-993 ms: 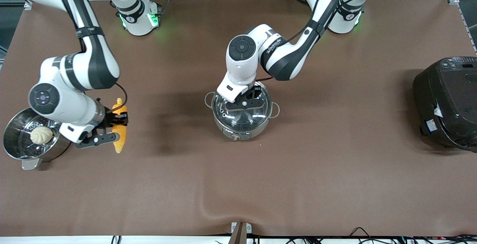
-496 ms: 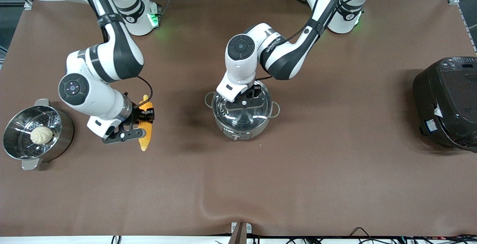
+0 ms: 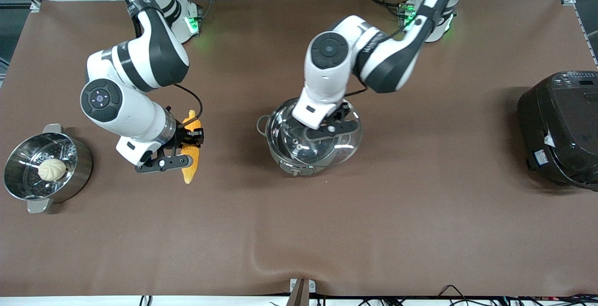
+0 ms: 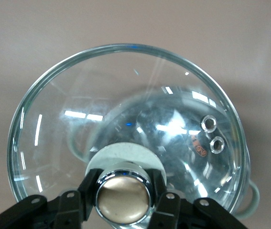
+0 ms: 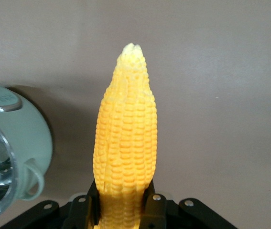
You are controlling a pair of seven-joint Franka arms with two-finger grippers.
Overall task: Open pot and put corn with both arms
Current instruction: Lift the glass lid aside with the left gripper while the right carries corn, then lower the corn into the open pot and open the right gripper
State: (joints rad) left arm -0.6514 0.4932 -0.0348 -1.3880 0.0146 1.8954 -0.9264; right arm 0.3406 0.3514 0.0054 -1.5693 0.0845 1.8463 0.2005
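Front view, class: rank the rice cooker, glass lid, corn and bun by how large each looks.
1. Rice cooker, partly cut off by the frame.
2. Glass lid, though it is lifted nearer the camera.
3. Corn, partly hidden by a gripper.
4. Bun.

The left gripper [image 4: 124,202] clamps the copper knob [image 4: 123,199] of the glass lid [image 4: 125,129], one black finger [image 4: 83,200] pressed against each side of it. The knob sits on a pale round collar at the lid's centre. Two small steel vent holes [image 4: 212,134] pierce the glass near its rim. Through the clear lid the pot [image 4: 173,126] shows below, shifted off-centre, with one grey loop handle [image 4: 253,195] poking out past the lid's edge. Brown table [image 4: 135,24] fills the rest.
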